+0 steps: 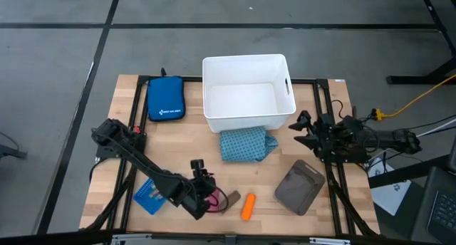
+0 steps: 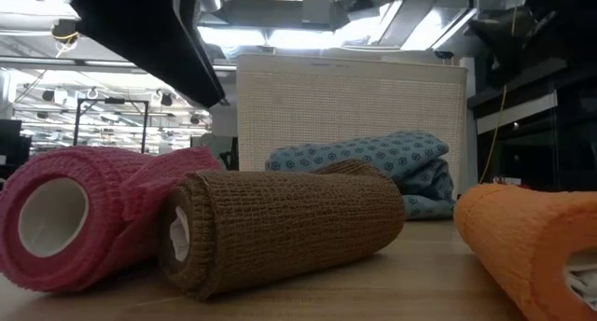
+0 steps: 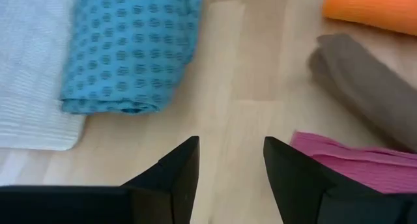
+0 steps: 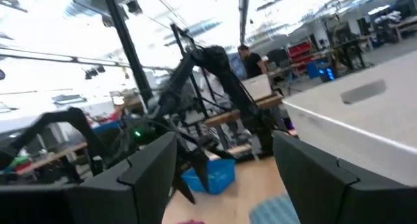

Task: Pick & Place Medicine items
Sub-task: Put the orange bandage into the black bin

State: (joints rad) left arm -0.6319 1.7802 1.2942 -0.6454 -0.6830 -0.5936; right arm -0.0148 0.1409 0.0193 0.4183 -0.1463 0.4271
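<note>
I have my left gripper (image 1: 211, 195) low over the front of the table (image 1: 278, 170), and its two fingers (image 3: 179, 168) are apart with nothing between them. The pink roll (image 2: 70, 223) lies just beside that gripper, on one side of the gap and not inside it. The brown roll (image 2: 280, 228) lies touching the pink one, and the orange roll (image 1: 247, 206) is near them. If I close now, I think I will grab only air, or one finger will come down on top of the pink roll and squash it. The rolls are round, so a bump could make them roll away, maybe off the front edge of the table. The pink and brown ones are so close that I might pinch both and drop one. The teal cloth pack (image 1: 246, 144) sits farther back, right against the white bin (image 1: 247, 92), and it is soft, so it could sag or slip later. My right gripper (image 1: 305, 129) is moving at the right side near the bin, fingers apart and empty.
</note>
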